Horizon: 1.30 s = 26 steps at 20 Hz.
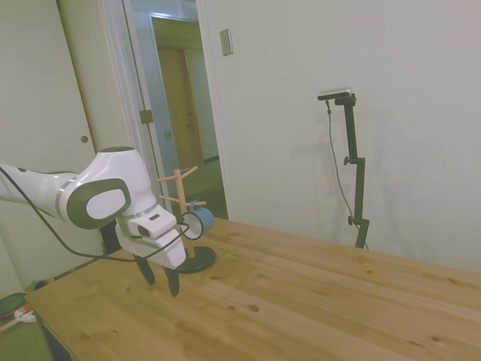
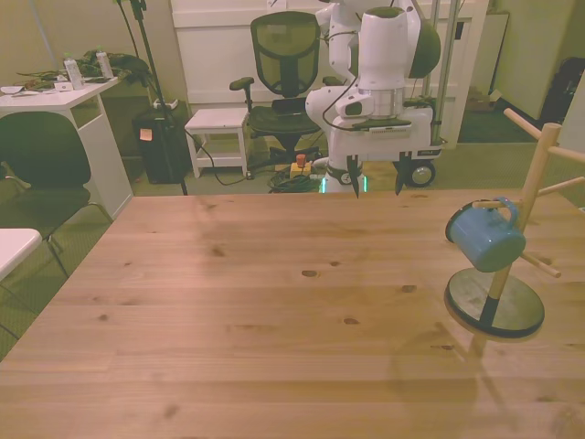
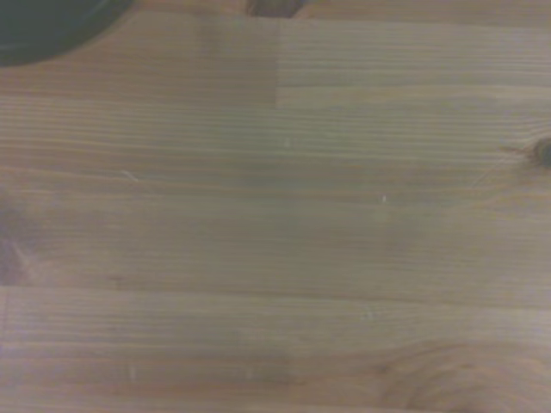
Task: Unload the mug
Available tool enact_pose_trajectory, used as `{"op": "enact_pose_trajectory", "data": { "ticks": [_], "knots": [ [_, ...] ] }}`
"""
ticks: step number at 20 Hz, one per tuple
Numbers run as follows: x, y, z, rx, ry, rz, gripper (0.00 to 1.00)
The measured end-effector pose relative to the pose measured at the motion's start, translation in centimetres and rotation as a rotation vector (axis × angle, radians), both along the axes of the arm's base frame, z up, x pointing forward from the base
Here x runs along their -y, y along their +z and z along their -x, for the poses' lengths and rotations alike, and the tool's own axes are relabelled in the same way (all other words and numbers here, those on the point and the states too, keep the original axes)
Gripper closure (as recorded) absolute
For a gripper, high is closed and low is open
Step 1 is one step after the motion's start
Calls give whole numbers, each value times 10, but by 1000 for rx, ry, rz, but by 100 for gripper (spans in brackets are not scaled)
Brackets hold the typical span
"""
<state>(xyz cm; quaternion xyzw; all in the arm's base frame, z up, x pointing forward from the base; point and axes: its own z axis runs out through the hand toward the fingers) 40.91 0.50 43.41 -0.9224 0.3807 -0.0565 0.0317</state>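
The teal-blue mug (image 2: 484,236) hangs by its handle from a peg of the wooden peg stand (image 2: 536,178), at the front view's right; from the side the mug (image 1: 201,218) shows its pale inside. My gripper (image 2: 377,180) hovers open and empty just above the table's far edge, well to the front view's left of the mug. In the side view the gripper (image 1: 159,277) points down beside the stand's dark round base (image 1: 194,259). The wrist view shows bare table planks (image 3: 284,232) and an edge of the dark base (image 3: 43,26).
The stand's base (image 2: 494,305) sits on the wooden table (image 2: 274,311), with further pegs (image 2: 561,187) sticking out above the mug. Beyond the table's far edge are an office chair (image 2: 285,55) and a white desk (image 2: 64,101).
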Motion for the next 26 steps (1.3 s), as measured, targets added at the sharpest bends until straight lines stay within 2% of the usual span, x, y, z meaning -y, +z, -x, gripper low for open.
{"op": "enact_pose_trajectory", "data": {
  "ticks": [8,16,26],
  "knots": [
    [2,-5,-3,3,-19,-7,0],
    [0,-9,-17,54,-9,-3,0],
    [-12,9,-35,201,53,45,0]
  ]
}}
